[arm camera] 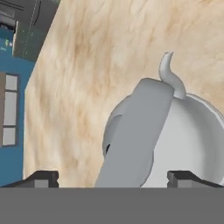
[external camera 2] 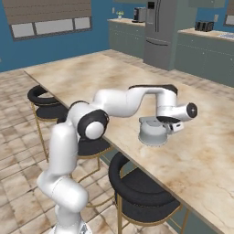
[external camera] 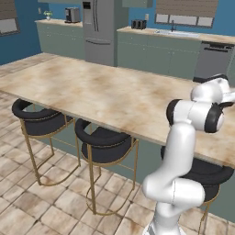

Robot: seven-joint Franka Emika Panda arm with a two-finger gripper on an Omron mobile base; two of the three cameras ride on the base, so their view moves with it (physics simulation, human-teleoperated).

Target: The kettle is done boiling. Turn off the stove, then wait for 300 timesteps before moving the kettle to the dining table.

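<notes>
blue-walled kitchen, grey-green cabinets along the far side, steel fridge (external camera: 98, 32) at the back, tiled floor.

item 1: dining table (external camera 2: 114, 87), here the desk. long beige marbled slab, black-cushioned stools (external camera: 105, 142) with gold legs tucked along its near edge.

item 2: kettle (external camera 2: 152, 131). small, squat, silver-grey. sits upright on the desk near the stool-side edge, right under the robot's hand. from the hand camera its flat grey handle (arm camera: 133, 144) runs up the middle of the picture over the rounded body, and the short spout (arm camera: 169, 76) curls away at the far end.

item 3: tool (arm camera: 113, 177). its two dark tips stand apart, one on each side of the handle, with a clear gap between either tip and the metal. not clamped on anything that can be seen. from the right base camera the hand hangs just above the kettle's top.

handling notes, by judgement: a rigid metal shell, will not give under a squeeze; smooth and likely slippery on the round body, so the body is a poor place to hold. the flat handle is the proper hold, taken across its width at the middle of the arch so the load hangs level. weight depends on the water inside, which cannot be seen; assume some slosh and keep it upright. the placing on the desk looks done or nearly so.
</notes>
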